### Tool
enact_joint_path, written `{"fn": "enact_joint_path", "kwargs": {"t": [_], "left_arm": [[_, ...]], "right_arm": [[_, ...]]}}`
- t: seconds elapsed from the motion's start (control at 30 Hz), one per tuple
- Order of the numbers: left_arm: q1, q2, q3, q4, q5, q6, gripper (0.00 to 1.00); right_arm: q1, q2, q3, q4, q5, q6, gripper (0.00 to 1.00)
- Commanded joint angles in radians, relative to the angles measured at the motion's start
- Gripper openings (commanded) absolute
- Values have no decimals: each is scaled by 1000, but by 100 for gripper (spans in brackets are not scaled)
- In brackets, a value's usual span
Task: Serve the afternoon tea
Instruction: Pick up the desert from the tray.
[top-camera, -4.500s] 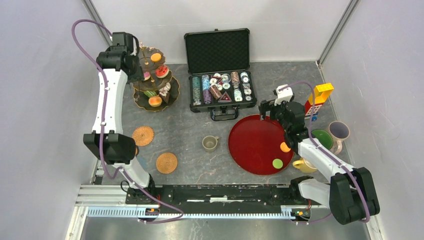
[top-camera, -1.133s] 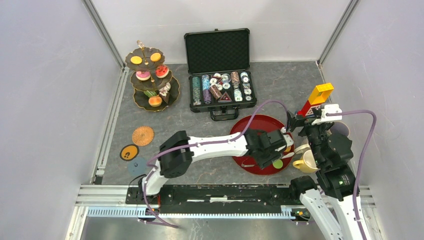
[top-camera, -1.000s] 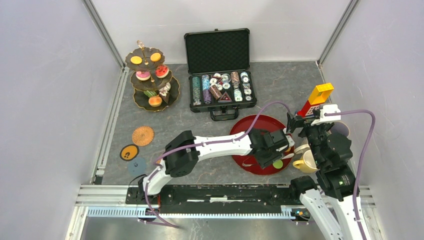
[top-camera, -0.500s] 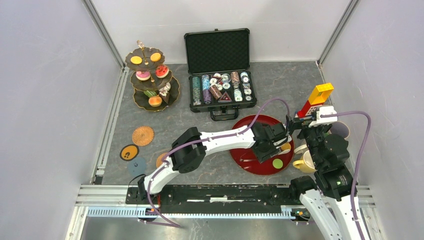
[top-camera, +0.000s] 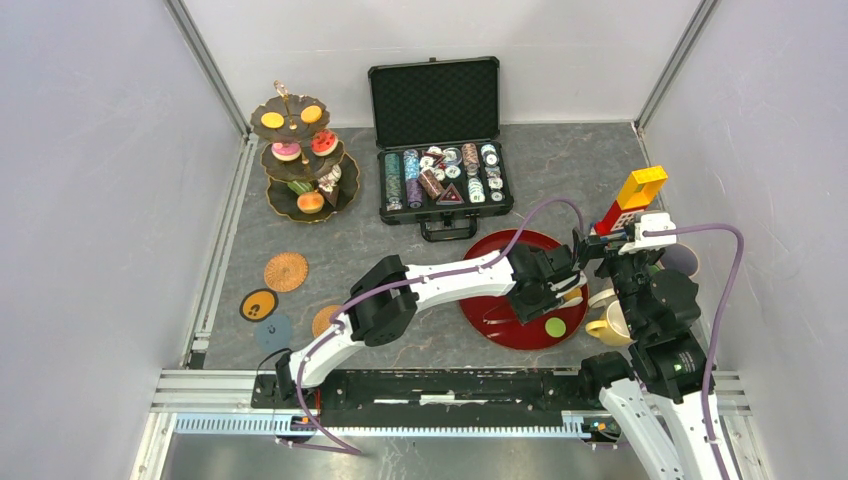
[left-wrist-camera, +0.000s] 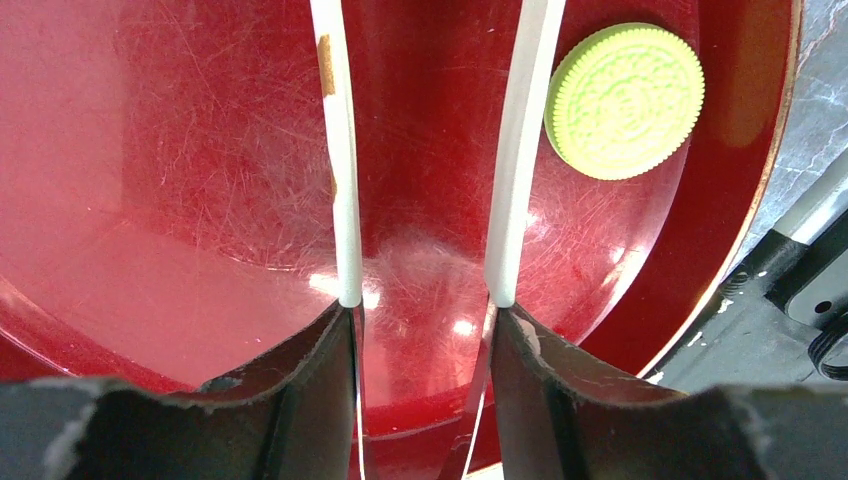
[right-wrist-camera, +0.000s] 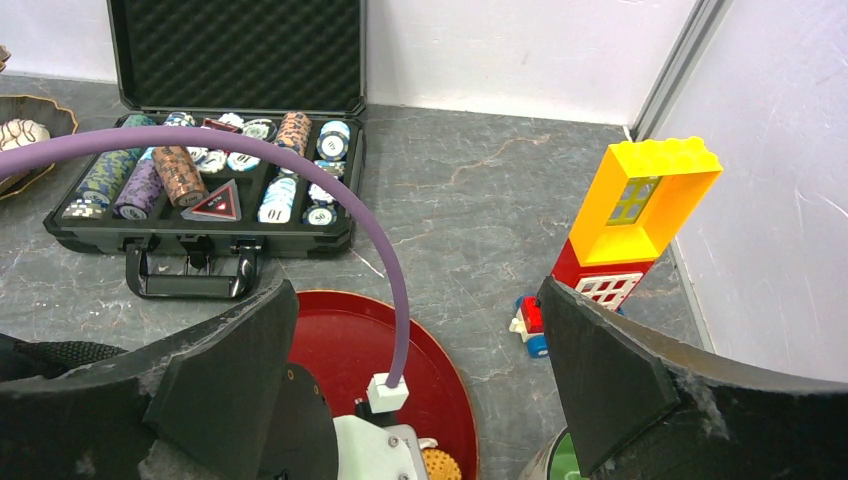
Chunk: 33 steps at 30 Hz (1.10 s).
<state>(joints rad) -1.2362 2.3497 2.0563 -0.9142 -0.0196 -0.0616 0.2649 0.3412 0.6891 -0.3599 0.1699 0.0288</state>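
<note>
A green ridged round biscuit (top-camera: 555, 326) lies near the front edge of the round red lacquer tray (top-camera: 495, 300), with an orange round sweet (top-camera: 572, 293) just beyond it. The left gripper (left-wrist-camera: 425, 150) hangs over the tray, fingers half apart and closing on the orange sweet. The right gripper (right-wrist-camera: 415, 340) gapes wide and empty at the tray's right rim. At the far left, the dark scalloped three-tier stand (top-camera: 285, 208) carries sweets.
</note>
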Motion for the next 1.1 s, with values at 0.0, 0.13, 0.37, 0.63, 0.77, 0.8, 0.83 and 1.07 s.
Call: {"fn": "enact_joint_path", "kwargs": {"t": [0.0, 0.13, 0.37, 0.63, 0.77, 0.8, 0.83, 1.07], "left_arm": [[-1, 2, 43, -9, -6, 36, 47], [-2, -39, 23, -7, -60, 22, 37], [-3, -215, -123, 73, -147, -19, 23], [-3, -426, -309, 108, -215, -71, 19], [3, -539, -425, 102, -264, -105, 19], [5, -569, -453, 96, -277, -116, 19], [10, -595, -480, 87, -288, -126, 19], [117, -841, -625, 23, -281, -192, 20]], "right_arm": [[4, -1, 8, 33, -10, -1, 98], [2, 5, 9, 32, -12, 0, 98], [3, 12, 18, 44, -16, 24, 98], [4, 49, 13, 91, -21, 60, 98], [3, 92, -13, 157, -22, 94, 98], [3, 106, -22, 177, -24, 104, 98], [4, 119, -30, 206, -27, 113, 98], [4, 255, -121, 518, 21, 206, 98]]}}
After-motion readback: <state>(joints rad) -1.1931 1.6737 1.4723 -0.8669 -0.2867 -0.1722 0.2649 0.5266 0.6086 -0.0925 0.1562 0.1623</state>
